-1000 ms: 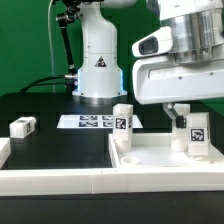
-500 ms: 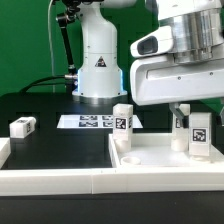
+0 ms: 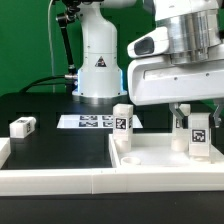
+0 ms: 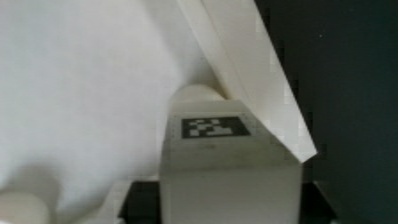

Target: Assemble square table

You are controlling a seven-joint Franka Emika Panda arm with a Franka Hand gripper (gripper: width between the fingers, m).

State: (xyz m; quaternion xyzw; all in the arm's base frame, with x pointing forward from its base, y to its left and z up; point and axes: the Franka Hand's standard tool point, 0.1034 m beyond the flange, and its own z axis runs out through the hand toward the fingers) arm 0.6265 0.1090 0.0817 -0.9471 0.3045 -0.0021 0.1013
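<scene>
The white square tabletop (image 3: 150, 157) lies at the front right of the exterior view, rim up. One white tagged leg (image 3: 122, 120) stands upright at its far left corner. My gripper (image 3: 197, 124) is shut on a second tagged leg (image 3: 200, 136), held upright on the tabletop's right side. In the wrist view this leg (image 4: 221, 150) fills the middle between my dark fingers (image 4: 150, 205), its tag facing the camera, with the tabletop's rim (image 4: 249, 60) beyond it. A third leg (image 3: 22, 125) lies loose on the black table at the left.
The marker board (image 3: 90, 122) lies flat in front of the robot base (image 3: 98, 70). The long white border wall (image 3: 60, 180) runs along the front edge. A white block (image 3: 3, 152) sits at the far left edge.
The gripper has shifted slightly toward the exterior view's left. Everything else is unchanged.
</scene>
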